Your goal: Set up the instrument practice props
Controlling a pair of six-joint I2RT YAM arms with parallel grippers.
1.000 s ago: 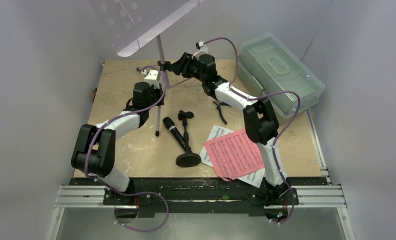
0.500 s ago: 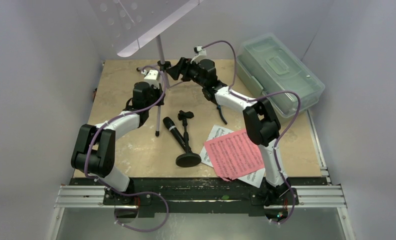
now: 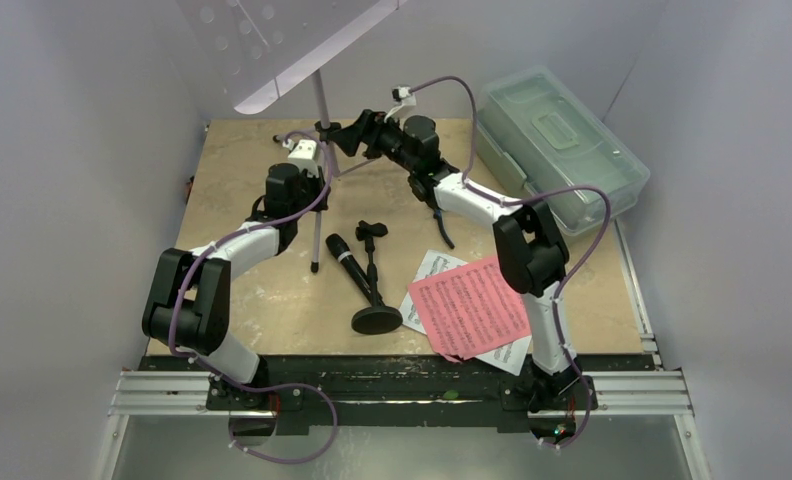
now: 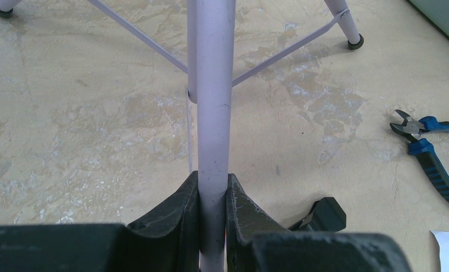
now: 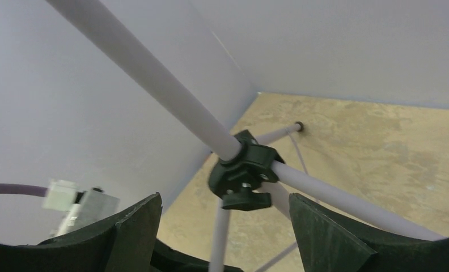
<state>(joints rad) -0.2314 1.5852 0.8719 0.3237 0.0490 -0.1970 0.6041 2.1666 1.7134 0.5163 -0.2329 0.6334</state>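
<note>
The lavender music stand [image 3: 319,105] stands upright at the far middle of the beige, marbled worktop [image 3: 242,210]. Its smooth round pole rises to a flat tray [image 3: 262,40] punched with round holes. Thin struts brace its slim legs, which end in black caps.

The left pincer [image 4: 212,190] is clamped on the stand's near leg, its 2 matte black fingers pressed to either side of the tube. The right pincer [image 5: 225,198] gapes wide, with 1 finger on each side of a black plastic clamp collar [image 5: 245,167] with a knob, and does not touch it.

Nearer than the music stand, a black microphone [image 3: 344,260] lies on the worktop just left of the short black mic stand [image 3: 372,275]. The mic stand has a round disc base at its near end and a clip at the other.

To their right, a pink music sheet [image 3: 469,305] printed with notation overlaps white sheets [image 3: 429,268]. Blue-handled pliers [image 4: 432,156] lie right of the music stand. A clear lidded plastic box [image 3: 557,145] with rounded corners sits at the far right.
</note>
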